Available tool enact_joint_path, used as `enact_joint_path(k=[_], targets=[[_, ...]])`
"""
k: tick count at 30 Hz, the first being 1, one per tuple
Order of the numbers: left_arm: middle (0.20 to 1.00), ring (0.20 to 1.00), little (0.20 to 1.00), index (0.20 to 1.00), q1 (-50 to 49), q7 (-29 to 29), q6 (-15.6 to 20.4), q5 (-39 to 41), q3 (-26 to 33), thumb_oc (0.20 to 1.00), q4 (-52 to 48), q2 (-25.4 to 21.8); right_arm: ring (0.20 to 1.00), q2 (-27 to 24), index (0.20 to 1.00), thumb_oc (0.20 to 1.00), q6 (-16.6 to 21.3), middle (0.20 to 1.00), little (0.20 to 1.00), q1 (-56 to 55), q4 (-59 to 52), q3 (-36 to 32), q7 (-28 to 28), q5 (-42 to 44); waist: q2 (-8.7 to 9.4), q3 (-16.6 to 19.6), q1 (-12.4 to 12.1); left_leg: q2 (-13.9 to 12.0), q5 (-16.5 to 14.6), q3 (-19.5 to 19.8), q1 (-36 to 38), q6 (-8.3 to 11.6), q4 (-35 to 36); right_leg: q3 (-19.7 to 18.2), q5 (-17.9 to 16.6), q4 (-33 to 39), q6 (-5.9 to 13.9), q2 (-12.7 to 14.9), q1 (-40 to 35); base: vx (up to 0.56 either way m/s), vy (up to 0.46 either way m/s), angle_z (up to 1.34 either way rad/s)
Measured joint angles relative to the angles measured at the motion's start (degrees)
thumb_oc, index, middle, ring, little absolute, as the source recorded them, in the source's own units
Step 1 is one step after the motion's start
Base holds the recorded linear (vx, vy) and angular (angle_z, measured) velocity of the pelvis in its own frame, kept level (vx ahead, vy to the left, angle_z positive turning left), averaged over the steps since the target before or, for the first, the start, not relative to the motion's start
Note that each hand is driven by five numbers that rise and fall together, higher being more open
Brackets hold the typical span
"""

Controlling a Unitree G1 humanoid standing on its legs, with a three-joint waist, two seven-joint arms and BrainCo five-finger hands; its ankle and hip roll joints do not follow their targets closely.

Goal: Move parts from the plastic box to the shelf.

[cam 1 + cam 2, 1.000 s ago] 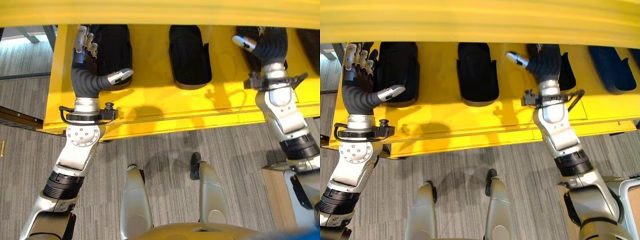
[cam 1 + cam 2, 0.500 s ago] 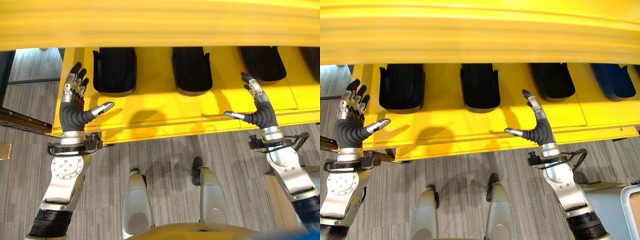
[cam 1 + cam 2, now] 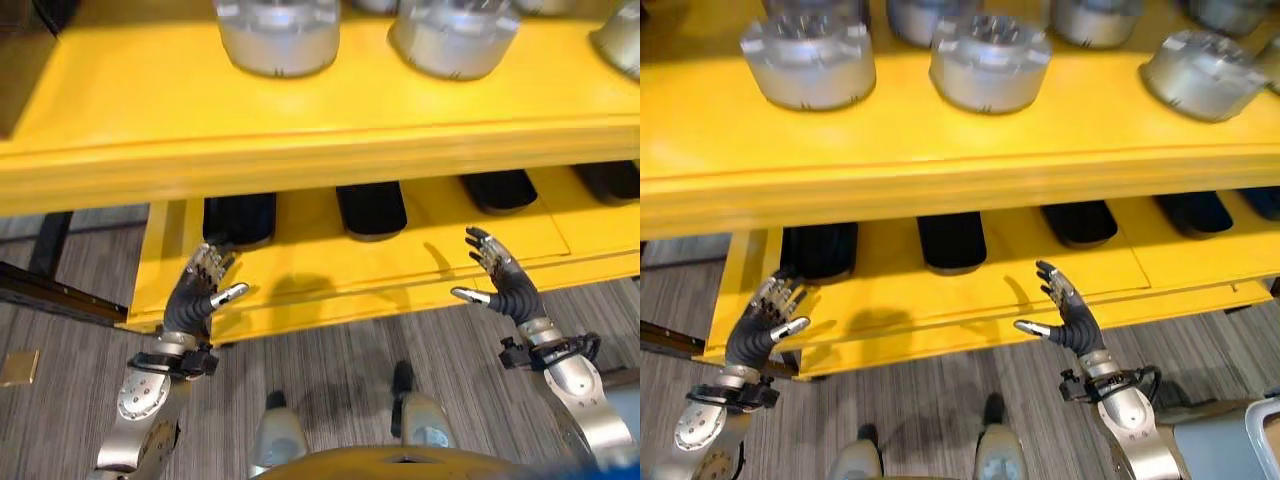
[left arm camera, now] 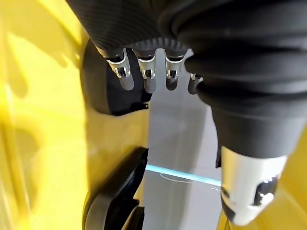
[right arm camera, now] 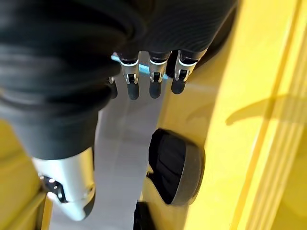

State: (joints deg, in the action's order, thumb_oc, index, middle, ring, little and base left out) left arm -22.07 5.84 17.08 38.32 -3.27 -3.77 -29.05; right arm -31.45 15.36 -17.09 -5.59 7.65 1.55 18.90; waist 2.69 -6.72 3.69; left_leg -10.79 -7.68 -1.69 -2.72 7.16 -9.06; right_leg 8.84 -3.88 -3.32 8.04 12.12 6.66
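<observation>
A yellow shelf has two levels. Several black moulded parts lie in a row on the lower level, and round silver metal parts stand on the upper one. My left hand hovers open and empty at the lower level's front left corner, just short of the leftmost black part. My right hand is open too, palm inward, in front of the lower level's edge and holding nothing. In the left wrist view its straight fingers point at a black part; the right wrist view shows straight fingers above another black part.
Grey carpet floor lies in front of the shelf. A dark bar runs along the floor at the left. A pale box corner shows at the lower right.
Both hands have drawn back from the black parts on the lower level and stay open. The camera has tilted up, bringing the upper level with silver parts into view.
</observation>
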Motion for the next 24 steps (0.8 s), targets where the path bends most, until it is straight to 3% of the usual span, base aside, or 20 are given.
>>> enact_joint_path(k=[4, 10, 24], targets=[[1.0, 1.0, 1.0, 1.0, -0.8, 0.8, -2.0, 2.4, -1.8, 1.0, 3.8, 3.7, 1.0, 1.4, 1.0, 1.0, -1.0, 1.0, 1.0, -0.8, 4.5, 1.3, 0.6, 2.0, -0.31, 4.6, 0.0, 0.1, 2.9, -1.2, 3.9, 0.14, 6.6, 0.1, -1.6, 4.0, 0.24, -0.4, -2.1, 0.01, 0.009, -0.04], [1.0, 1.0, 1.0, 1.0, -1.2, 1.4, -4.4, 4.5, -2.7, 1.0, 5.9, 5.8, 1.0, 5.1, 1.0, 1.0, -3.3, 1.0, 1.0, -0.8, 7.1, 4.5, 1.2, 7.6, 0.55, 7.8, -0.1, 0.4, 5.1, -2.8, 6.1, 0.07, 11.3, -0.2, -3.6, 7.9, 0.44, -0.6, -3.6, 0.0, 0.019, -0.08], [1.0, 1.0, 1.0, 1.0, -1.3, 1.4, -5.6, 4.5, -3.5, 1.0, 8.0, 6.2, 1.0, 5.8, 1.0, 1.0, -5.0, 1.0, 1.0, -0.6, 8.0, 7.2, 2.3, 10.3, 0.88, 8.6, -0.6, 0.6, 6.0, -4.8, 9.9, -0.22, 13.8, -1.9, -4.2, 8.6, 0.73, -0.7, -5.2, 0.0, 0.017, -0.06]])
